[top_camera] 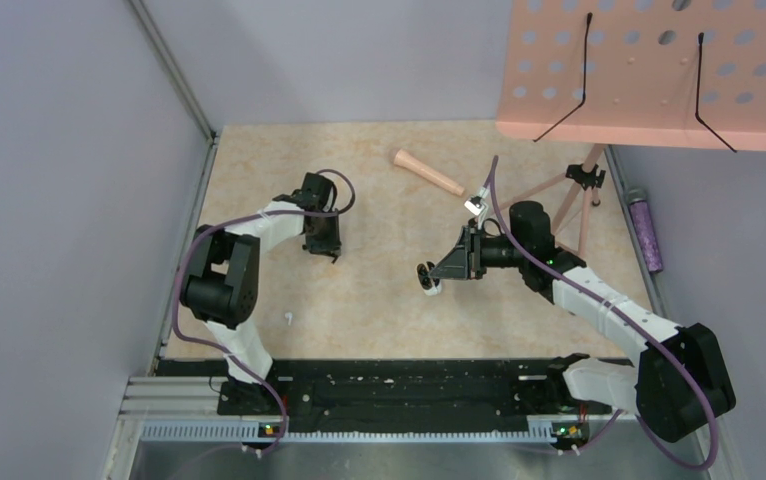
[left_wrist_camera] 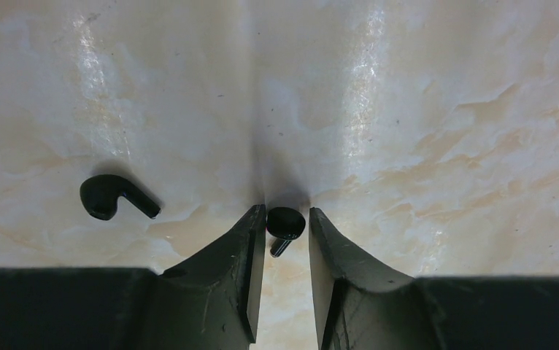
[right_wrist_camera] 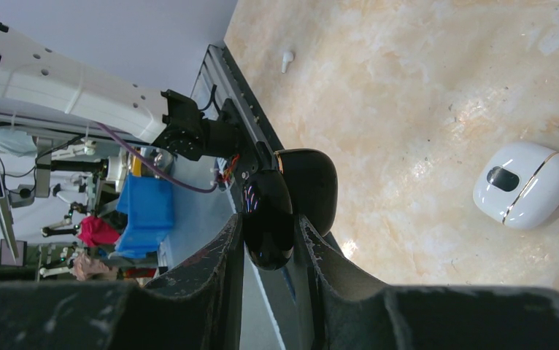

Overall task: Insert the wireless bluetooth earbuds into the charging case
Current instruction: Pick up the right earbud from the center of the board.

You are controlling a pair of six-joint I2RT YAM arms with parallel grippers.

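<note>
Left gripper [left_wrist_camera: 287,219]: jaws narrow, one on each side of a black earbud; whether they press it cannot be told.
First earbud [left_wrist_camera: 285,223]: black, short stem, between the left fingertips, low over the tabletop [left_wrist_camera: 422,109].
Second earbud [left_wrist_camera: 116,197]: black, lying on the tabletop, apart from the fingers, to their left in the wrist view.
Right gripper [right_wrist_camera: 269,222]: clamped on the charging case, held above the table and turned sideways.
Charging case [right_wrist_camera: 273,219]: glossy black and rounded, with a second rounded part showing beside the right finger.
White pod [right_wrist_camera: 525,186]: oval, with a gold seam and a dark window, resting on the tabletop.
Small white piece [top_camera: 288,319]: near the table's front edge, beside the left arm.
Pink handle [top_camera: 429,172]: lying toward the far edge.
Pink perforated board [top_camera: 649,70]: on a stand at the far right.
</note>
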